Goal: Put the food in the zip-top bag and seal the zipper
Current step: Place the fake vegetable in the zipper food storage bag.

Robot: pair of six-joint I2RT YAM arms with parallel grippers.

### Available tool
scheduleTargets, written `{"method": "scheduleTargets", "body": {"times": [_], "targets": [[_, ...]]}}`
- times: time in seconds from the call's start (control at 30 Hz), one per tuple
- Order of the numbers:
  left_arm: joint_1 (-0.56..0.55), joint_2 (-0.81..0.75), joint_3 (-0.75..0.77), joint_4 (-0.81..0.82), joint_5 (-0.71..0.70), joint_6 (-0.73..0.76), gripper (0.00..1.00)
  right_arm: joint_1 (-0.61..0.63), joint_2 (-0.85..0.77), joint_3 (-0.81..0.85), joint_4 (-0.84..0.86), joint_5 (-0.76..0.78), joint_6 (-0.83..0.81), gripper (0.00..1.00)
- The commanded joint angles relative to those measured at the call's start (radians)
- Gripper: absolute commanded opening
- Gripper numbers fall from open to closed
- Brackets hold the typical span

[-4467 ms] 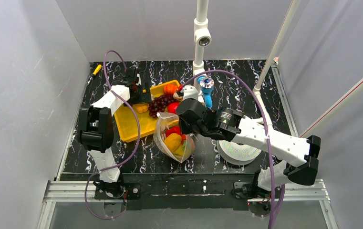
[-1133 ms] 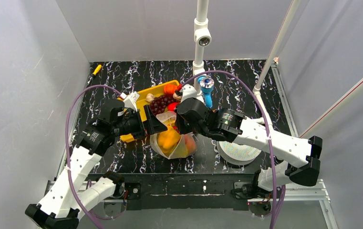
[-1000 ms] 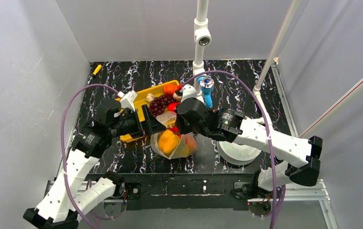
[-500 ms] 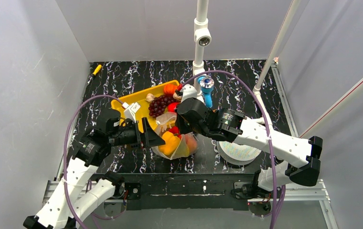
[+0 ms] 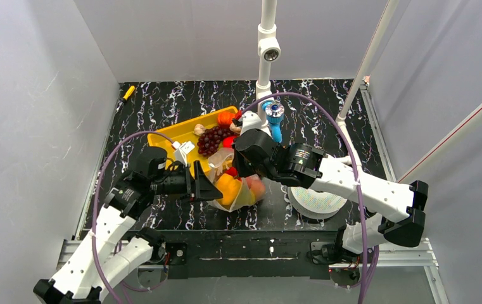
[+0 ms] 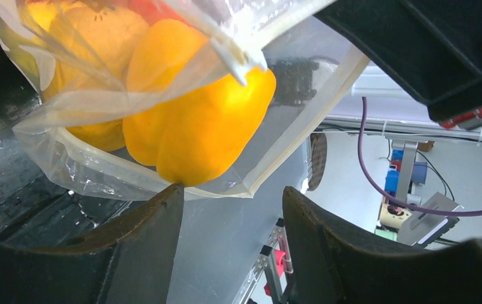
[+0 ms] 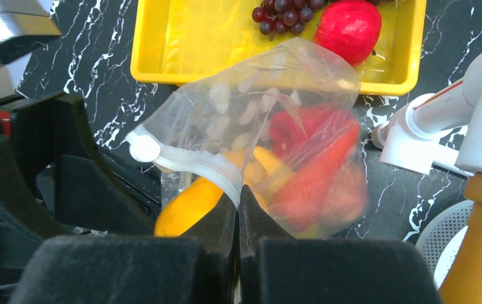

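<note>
The zip-top bag hangs just above the table, with a yellow pepper and red food inside. My right gripper is shut on the zipper strip at the bag's mouth. Through the bag the right wrist view shows the yellow pepper and red pieces. My left gripper is open and empty at the bag's left side. In the left wrist view its fingers sit just below the bagged pepper. Purple grapes and a red fruit lie in the tray.
The yellow tray lies behind the bag, with an orange fruit and a small beige piece at its far end. A white spool disc sits to the right. A white post with a blue tool stands behind. A yellow marker lies far left.
The left arm came from the tray to the bag, and a yellow pepper now lies in the bag. In the last second the open left gripper moved a little toward the near side.
</note>
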State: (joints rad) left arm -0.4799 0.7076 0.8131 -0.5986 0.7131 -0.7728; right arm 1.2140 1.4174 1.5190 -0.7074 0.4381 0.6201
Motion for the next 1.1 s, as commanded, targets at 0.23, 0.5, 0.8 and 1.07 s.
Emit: {"method": "scheduleTargets", "body": {"times": [0.23,0.5,0.8,1.07], "targets": [[-0.057,0.133,0.032,0.241,-0.027,-0.087,0.65,0.007,0.015,0.077,0.042,-0.045,0.000,0.01],[-0.057,0.133,0.096,0.255,-0.223,-0.087,0.72,0.007,0.004,0.054,0.046,-0.112,0.038,0.01],[-0.057,0.079,0.127,0.141,-0.352,-0.030,0.73,0.005,-0.056,0.052,0.121,-0.187,0.085,0.01],[-0.057,0.009,0.262,-0.046,-0.281,0.027,0.76,-0.063,-0.052,0.002,0.169,-0.293,0.192,0.01]]}}
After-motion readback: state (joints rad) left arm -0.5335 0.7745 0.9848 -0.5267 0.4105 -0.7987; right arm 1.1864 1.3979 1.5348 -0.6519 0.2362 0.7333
